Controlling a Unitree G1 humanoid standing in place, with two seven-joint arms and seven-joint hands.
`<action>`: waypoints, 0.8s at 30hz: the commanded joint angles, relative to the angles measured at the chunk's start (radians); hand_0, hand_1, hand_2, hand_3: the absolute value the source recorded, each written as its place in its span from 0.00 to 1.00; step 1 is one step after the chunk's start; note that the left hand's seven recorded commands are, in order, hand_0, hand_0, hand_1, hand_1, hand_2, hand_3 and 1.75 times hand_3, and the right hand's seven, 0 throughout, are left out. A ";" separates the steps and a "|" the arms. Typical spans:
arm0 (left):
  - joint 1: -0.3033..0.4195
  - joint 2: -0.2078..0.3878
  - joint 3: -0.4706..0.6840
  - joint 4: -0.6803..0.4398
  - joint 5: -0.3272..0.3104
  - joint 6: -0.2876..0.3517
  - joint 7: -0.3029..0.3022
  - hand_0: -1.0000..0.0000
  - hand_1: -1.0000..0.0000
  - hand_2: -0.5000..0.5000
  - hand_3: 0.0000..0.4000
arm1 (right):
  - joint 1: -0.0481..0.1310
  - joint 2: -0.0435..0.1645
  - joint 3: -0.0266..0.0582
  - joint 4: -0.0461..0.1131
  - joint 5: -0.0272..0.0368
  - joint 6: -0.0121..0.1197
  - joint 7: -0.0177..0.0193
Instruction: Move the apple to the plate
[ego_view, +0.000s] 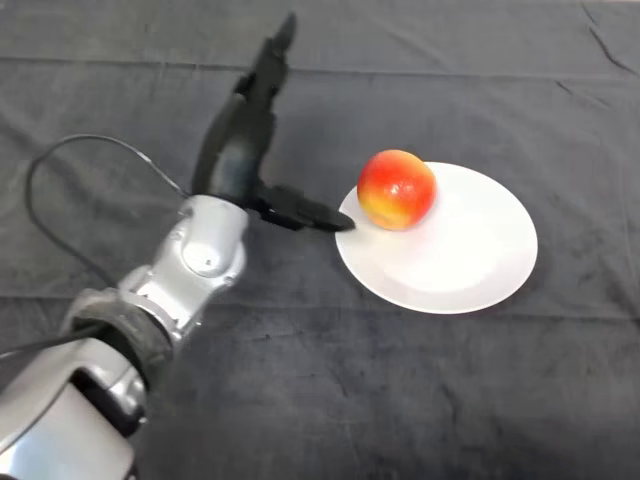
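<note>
A red and yellow apple (397, 188) sits on the left part of a round white plate (470, 250) at the centre right of the table. My left hand (240, 150) is just left of the plate, open and empty. Its fingers (272, 60) point straight away toward the far edge. Its thumb (305, 212) sticks out to the right, with its tip at the plate's left rim, a little short of the apple.
The table is covered by a dark creased cloth (300, 400). My silver-grey arm (150, 310) comes in from the lower left corner.
</note>
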 joint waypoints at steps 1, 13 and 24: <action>0.055 0.060 0.036 -0.051 0.004 -0.024 0.008 1.00 1.00 0.50 0.00 | -0.030 -0.021 -0.0171 0.030 -0.0111 0.003 -0.0023; 0.185 0.187 0.176 -0.256 0.002 -0.002 0.019 1.00 1.00 0.50 0.00 | -0.028 -0.019 -0.0164 0.026 -0.0116 0.003 -0.0042; 0.374 0.310 0.332 -0.484 -0.020 0.011 0.035 1.00 1.00 0.50 0.00 | -0.026 -0.017 -0.0152 0.019 -0.0122 0.003 -0.0071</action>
